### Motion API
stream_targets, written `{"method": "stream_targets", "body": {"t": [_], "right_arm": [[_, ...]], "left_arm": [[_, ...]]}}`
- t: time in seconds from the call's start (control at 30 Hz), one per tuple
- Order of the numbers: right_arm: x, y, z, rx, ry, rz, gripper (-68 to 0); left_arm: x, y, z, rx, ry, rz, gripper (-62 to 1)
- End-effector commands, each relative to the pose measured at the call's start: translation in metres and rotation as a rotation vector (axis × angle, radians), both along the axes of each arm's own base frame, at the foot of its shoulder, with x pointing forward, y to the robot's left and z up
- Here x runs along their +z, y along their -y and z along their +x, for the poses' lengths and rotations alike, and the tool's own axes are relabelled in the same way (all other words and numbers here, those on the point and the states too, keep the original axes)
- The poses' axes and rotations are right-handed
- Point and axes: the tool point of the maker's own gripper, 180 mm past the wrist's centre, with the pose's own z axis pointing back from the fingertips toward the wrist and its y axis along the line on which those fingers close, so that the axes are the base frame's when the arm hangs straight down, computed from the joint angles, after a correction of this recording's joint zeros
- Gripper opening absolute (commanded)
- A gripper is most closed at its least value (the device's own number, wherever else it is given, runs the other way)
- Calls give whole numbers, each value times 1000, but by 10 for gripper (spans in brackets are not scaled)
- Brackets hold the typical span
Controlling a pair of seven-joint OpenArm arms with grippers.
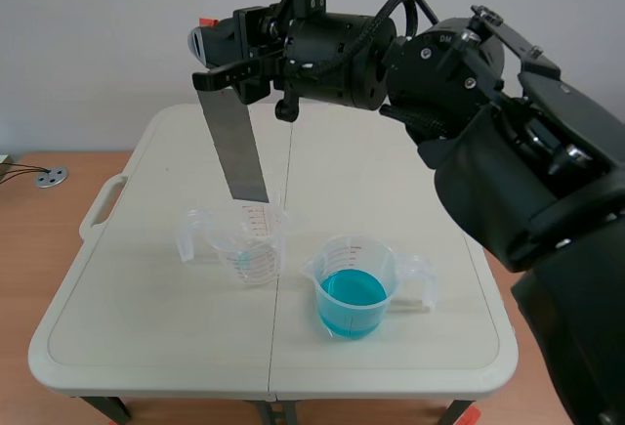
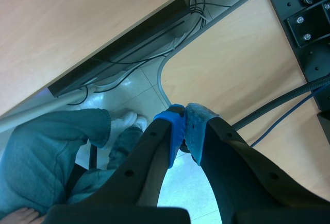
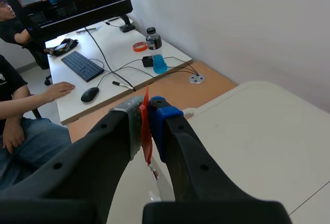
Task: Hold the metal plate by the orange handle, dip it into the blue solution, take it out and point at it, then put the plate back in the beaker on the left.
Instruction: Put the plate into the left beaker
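My right gripper [image 1: 227,59] is raised over the table's back left and shut on the orange handle [image 1: 207,23] of the metal plate [image 1: 234,147]. The grey plate hangs down, slightly tilted, and its lower end is at the rim of the empty clear beaker [image 1: 249,244]. To the right of that beaker stands the beaker of blue solution [image 1: 354,290]. In the right wrist view the orange handle [image 3: 145,126] is pressed edge-on between the pads of the right gripper [image 3: 146,112]. My left gripper [image 2: 184,123] is shut on nothing, off the table and facing the floor.
The white folding table [image 1: 146,327] has a carry handle [image 1: 101,205] at its left edge. Beyond the table, in the right wrist view, are a desk [image 3: 103,80] with a keyboard, a mouse and a bottle [image 3: 154,49], and a seated person [image 3: 20,126].
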Motion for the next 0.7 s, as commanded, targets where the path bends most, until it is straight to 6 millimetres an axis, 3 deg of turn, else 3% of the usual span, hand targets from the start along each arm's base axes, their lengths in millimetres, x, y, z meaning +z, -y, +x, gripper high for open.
{"method": "stream_targets", "body": {"t": [0.0, 0.67], "right_arm": [[15, -1, 4, 1, 30, 31, -662], [-5, 1, 8, -12, -6, -4, -662]], "left_arm": [[2, 4, 2, -2, 11, -14, -593], [2, 4, 5, -2, 17, -12, -592]]}}
